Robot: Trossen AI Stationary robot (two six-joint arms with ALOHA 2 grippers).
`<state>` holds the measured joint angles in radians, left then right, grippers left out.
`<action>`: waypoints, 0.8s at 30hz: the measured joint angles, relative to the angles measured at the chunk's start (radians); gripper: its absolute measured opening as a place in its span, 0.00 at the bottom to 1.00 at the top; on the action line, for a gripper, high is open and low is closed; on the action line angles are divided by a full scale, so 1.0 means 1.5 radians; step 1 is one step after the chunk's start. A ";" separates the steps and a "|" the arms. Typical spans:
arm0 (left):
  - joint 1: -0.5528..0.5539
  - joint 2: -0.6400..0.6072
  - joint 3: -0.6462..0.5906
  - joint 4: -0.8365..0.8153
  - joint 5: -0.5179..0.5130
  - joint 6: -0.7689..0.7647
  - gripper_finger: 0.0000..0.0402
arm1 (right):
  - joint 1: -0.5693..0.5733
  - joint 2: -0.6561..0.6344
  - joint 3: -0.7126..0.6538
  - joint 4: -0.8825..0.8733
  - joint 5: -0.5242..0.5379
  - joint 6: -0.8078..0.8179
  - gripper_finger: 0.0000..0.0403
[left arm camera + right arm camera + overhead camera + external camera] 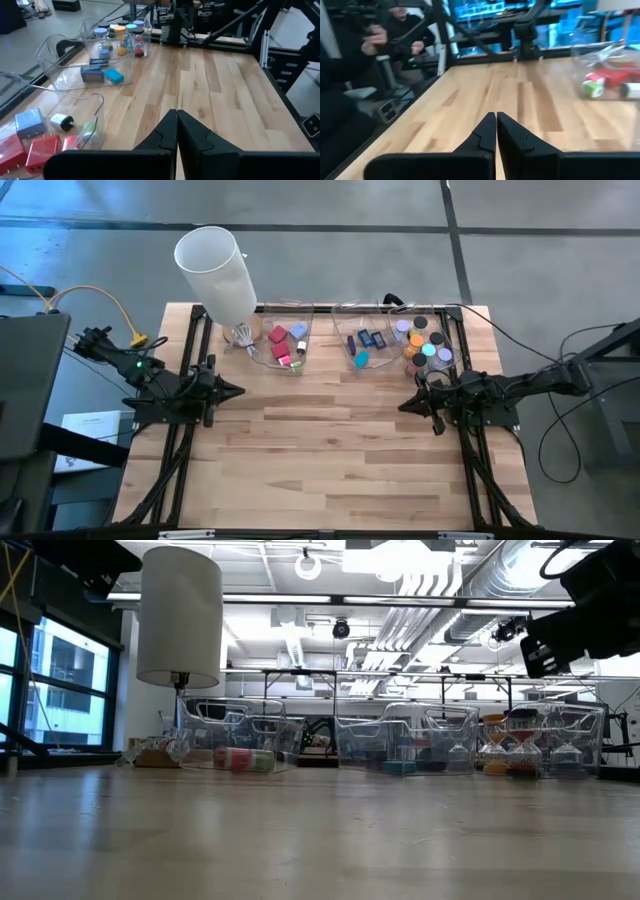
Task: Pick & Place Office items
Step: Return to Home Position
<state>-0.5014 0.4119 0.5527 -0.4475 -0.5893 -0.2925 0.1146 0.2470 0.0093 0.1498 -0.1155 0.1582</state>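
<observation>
The office items lie in three clear bins along the table's far edge. Red, pink and lavender blocks fill the left bin. Dark blue and teal flat rectangles sit in the middle bin, and round discs in orange, teal, purple and black in the right one. My left gripper hovers shut over the table's left side, pointing right, with its fingertips together. My right gripper hovers shut over the right side, pointing left, also seen in the right wrist view. Neither holds anything.
A tall white cylinder stands at the far left corner beside the left bin. Black frame rails run along the table's left and right sides. Bare wood lies between the grippers. A person sits beyond the table's near edge.
</observation>
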 joint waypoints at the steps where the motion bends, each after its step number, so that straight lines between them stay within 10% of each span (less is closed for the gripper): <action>1: 0.000 0.001 0.000 0.000 0.000 -0.001 0.00 | 0.000 0.000 0.000 0.004 0.011 -0.003 0.01; 24: 0.000 -0.095 -0.132 0.028 0.023 -0.024 0.00 | 0.000 0.001 -0.001 -0.024 0.143 0.026 0.01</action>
<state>-0.5018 0.2695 0.3553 -0.4050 -0.5541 -0.3285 0.1146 0.2478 0.0078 0.1143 0.0986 0.1974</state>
